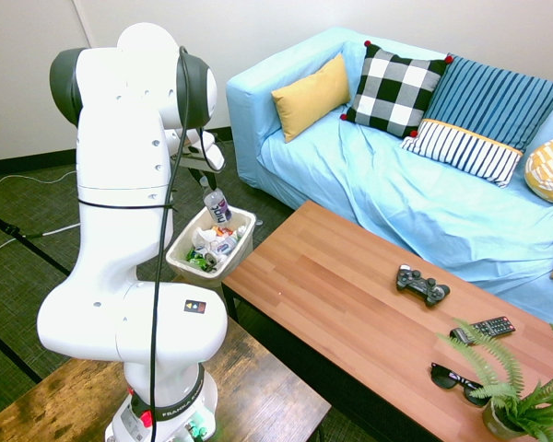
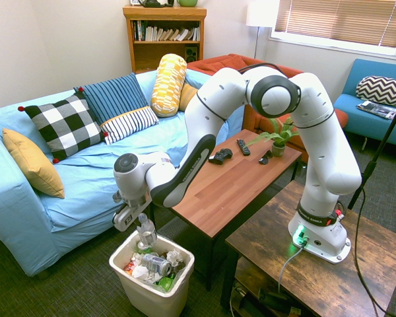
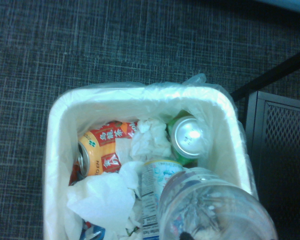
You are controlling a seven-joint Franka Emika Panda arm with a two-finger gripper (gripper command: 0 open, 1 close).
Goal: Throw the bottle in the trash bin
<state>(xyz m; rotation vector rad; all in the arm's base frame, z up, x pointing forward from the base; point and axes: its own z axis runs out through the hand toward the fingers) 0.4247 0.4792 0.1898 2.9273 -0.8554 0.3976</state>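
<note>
The trash bin [image 2: 152, 294] stands on the floor at the end of the wooden worktop [image 2: 234, 178], already partly filled with cans and crumpled paper, so it sits within the arm's reach. The hand [image 2: 140, 218] hangs over its opening, clenched on the bottle [image 2: 146, 232], which points down into the bin, apparently lined up for dropping.

The hand [image 2: 140, 221] hangs just above the trash bin [image 2: 145, 298], clamped on the clear bottle [image 2: 146, 232], which points down toward the crumpled paper and cans inside. The bin stands between the blue sofa [image 2: 26, 218] and the wooden desk [image 2: 241, 178].
</note>
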